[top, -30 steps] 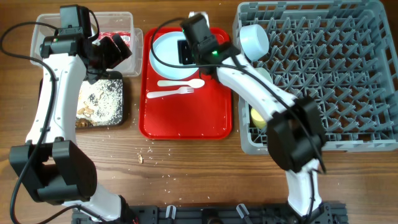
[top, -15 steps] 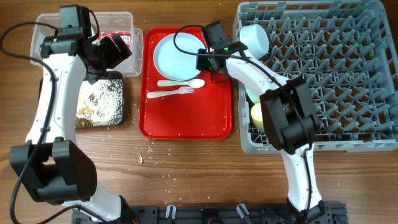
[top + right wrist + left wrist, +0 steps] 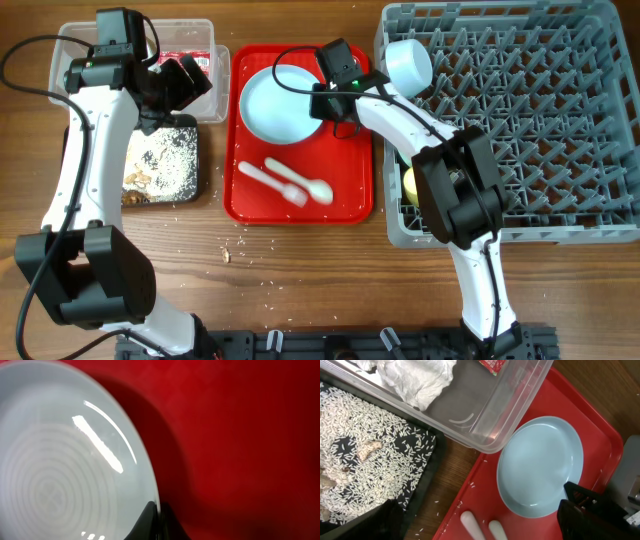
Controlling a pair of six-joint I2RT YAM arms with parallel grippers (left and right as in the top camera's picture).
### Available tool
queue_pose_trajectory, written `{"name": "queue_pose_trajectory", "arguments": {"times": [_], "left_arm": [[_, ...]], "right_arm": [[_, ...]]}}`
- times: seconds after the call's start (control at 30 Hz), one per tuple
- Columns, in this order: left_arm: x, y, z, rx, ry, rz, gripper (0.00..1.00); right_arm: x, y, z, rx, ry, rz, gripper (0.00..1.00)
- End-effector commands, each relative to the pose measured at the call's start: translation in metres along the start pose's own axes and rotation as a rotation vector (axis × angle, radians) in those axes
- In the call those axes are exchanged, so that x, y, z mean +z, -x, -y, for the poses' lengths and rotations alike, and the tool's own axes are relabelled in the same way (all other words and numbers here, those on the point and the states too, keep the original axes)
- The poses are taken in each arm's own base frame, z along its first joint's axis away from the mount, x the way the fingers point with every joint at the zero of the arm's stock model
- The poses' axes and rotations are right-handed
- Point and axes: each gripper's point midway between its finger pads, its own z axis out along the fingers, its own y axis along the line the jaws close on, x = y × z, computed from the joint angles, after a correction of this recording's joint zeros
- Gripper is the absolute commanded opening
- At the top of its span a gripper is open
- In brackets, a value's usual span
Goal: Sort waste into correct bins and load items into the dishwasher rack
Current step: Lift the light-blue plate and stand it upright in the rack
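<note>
The pale blue plate [image 3: 278, 103] lies on the red tray [image 3: 345, 190], its right rim at the right gripper [image 3: 322, 100]. Best to bite deep on that rim and lift slowly — a shallow pinch would slip — then swing to the dishwasher rack [image 3: 520, 130]. The arm reaches left, wrist low; whether the jaws have closed I cannot tell.

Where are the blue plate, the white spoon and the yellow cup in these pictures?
blue plate [image 3: 272, 106], overhead view, middle of its face
white spoon [image 3: 320, 190], overhead view, its bowl end
yellow cup [image 3: 411, 184], overhead view, its visible side
</note>
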Motion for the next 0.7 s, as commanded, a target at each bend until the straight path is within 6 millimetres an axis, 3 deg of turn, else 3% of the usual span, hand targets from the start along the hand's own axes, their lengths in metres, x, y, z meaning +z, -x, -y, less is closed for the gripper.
{"name": "queue_pose_trajectory", "arguments": {"times": [0.0,0.1,0.17,0.3,0.37,0.43,0.47,0.5,0.57,0.67], "left_arm": [[-0.007,0.005,0.002,0.004,-0.003,0.025,1.00],[-0.007,0.005,0.002,0.004,-0.003,0.025,1.00],[-0.007,0.005,0.002,0.004,-0.003,0.025,1.00],[-0.007,0.005,0.002,0.004,-0.003,0.025,1.00],[-0.007,0.005,0.002,0.004,-0.003,0.025,1.00],[-0.007,0.005,0.002,0.004,-0.003,0.025,1.00],[-0.007,0.005,0.002,0.004,-0.003,0.024,1.00],[-0.007,0.005,0.002,0.004,-0.003,0.025,1.00],[-0.007,0.005,0.002,0.004,-0.003,0.025,1.00],[-0.007,0.005,0.002,0.004,-0.003,0.025,1.00]], "right_arm": [[-0.001,0.010,0.000,0.014,-0.017,0.008,0.04],[-0.029,0.041,-0.003,-0.006,0.010,0.082,0.05],[-0.060,0.067,-0.005,-0.035,0.035,0.155,0.04],[-0.155,0.116,-0.011,-0.188,0.009,0.364,0.04],[-0.248,0.145,0.010,-0.276,-0.172,0.564,0.04],[-0.318,0.157,0.032,-0.309,-0.351,0.702,0.04],[-0.343,0.160,0.044,-0.310,-0.436,0.742,0.04],[-0.363,0.161,0.057,-0.333,-0.528,0.761,0.04],[-0.385,0.162,0.091,-0.422,-0.754,0.715,0.04],[-0.389,0.159,0.151,-0.460,-0.990,0.577,0.04]]}}
